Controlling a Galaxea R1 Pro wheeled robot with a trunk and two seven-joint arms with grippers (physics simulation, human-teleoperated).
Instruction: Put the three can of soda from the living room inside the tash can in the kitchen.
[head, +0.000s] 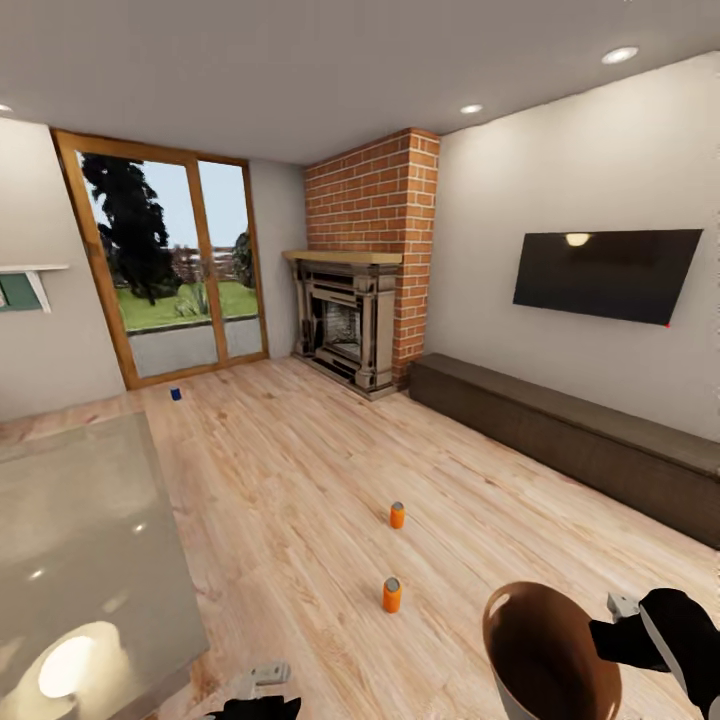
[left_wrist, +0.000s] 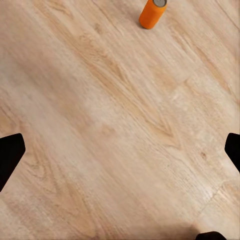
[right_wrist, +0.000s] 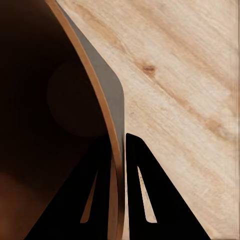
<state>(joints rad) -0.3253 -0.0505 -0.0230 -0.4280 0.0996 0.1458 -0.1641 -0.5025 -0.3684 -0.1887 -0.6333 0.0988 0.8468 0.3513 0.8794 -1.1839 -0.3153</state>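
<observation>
The robot stands in a living room with a light wood floor (head: 300, 480), white walls and a plain ceiling with recessed lights. Nearest, at the robot's right, the right gripper (right_wrist: 123, 165) is clamped on the rim of the trash can (head: 545, 650): the right wrist view shows one dark finger inside the glossy brown wall and the other outside against the grey skin, with only the thin wall between them. The can's open mouth tilts toward the camera in the head view. At the robot's left, the left gripper (left_wrist: 120, 150) hangs over bare floor with its fingers (left_wrist: 9, 155) spread wide at opposite edges of the left wrist view, holding and touching nothing.

A glass table (head: 80, 560) sits close on the left. Just ahead, an orange soda can (head: 392, 594) stands upright on the floor; the left wrist view catches an orange can (left_wrist: 152, 13) too, well clear of the fingers. A second orange can (head: 397, 515) stands a little farther off. Beyond runs a long dark bench (head: 570, 440) under a wall TV (head: 605, 273), with the brick fireplace (head: 360, 300) beside them. The blue can (head: 176, 394) stands far off, near the glass door (head: 175, 260).
</observation>
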